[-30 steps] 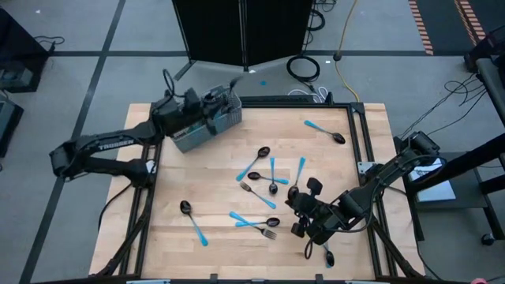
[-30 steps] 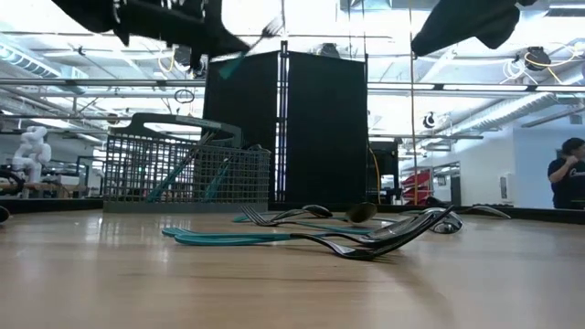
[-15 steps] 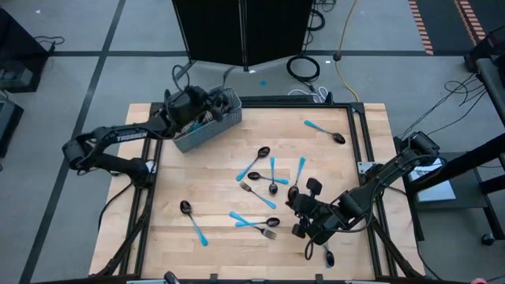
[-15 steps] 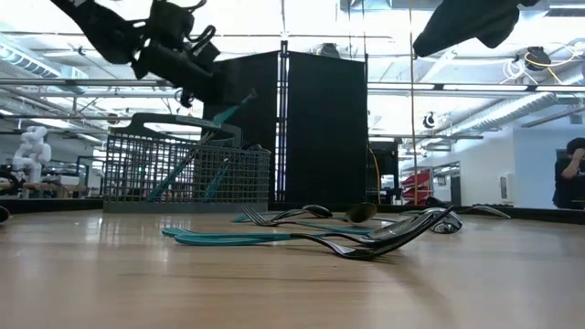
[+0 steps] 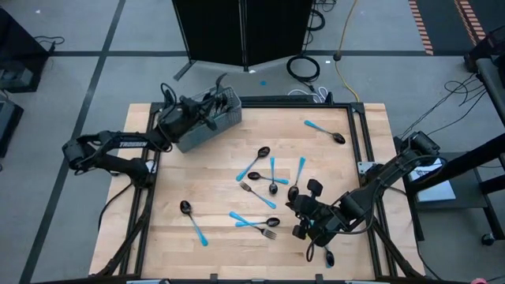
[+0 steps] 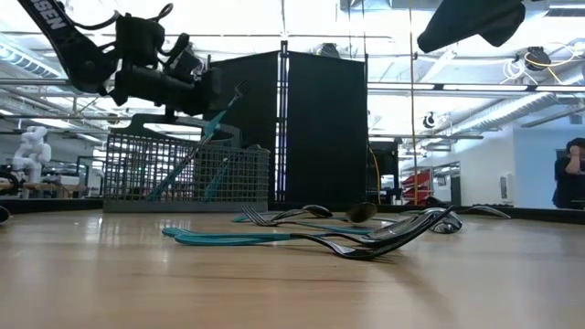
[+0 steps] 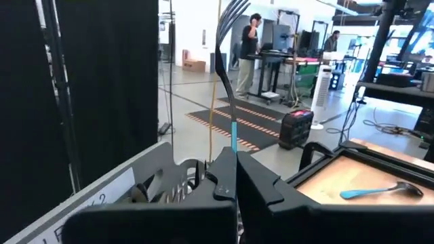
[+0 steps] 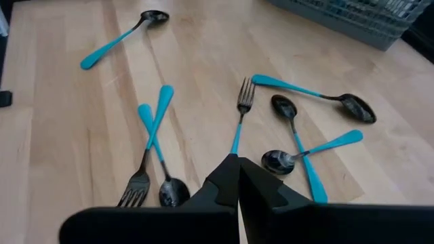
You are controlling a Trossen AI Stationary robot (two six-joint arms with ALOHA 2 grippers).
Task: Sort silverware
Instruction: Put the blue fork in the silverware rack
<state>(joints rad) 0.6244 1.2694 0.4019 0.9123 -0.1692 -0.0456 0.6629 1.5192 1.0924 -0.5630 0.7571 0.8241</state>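
My left gripper (image 5: 207, 110) hangs over the grey wire-mesh basket (image 5: 211, 126) at the table's far left, shut on a fork (image 6: 224, 110) with a light-blue handle. The fork's tines (image 7: 230, 10) point up, and its handle end reaches down to about the basket's rim. More blue-handled pieces stand in the basket (image 6: 183, 174). Several spoons and forks of the silverware (image 5: 260, 170) lie flat around the table's middle. My right gripper (image 5: 298, 214) hovers shut at the near right above a lying fork (image 8: 241, 112), touching nothing. My left gripper pinches the fork's blue handle (image 7: 232, 142), near where it meets the metal neck, between its two fingers. The fingers point level, come from the table's left side and lie across the fork. The fork slants, tines up and to the right, clear of the table.
A lone spoon (image 5: 325, 132) lies far right, another (image 5: 192, 219) near left, and one (image 5: 327, 256) under the right arm. A black cabinet (image 5: 245, 31) stands beyond the far edge. People (image 6: 571, 174) are in the room behind.
My left gripper has sunk toward the basket and drawn back toward the table's left edge, tipping up to level. The fork has come down with it, from high above the basket to slanting tines up with its handle end at the rim.
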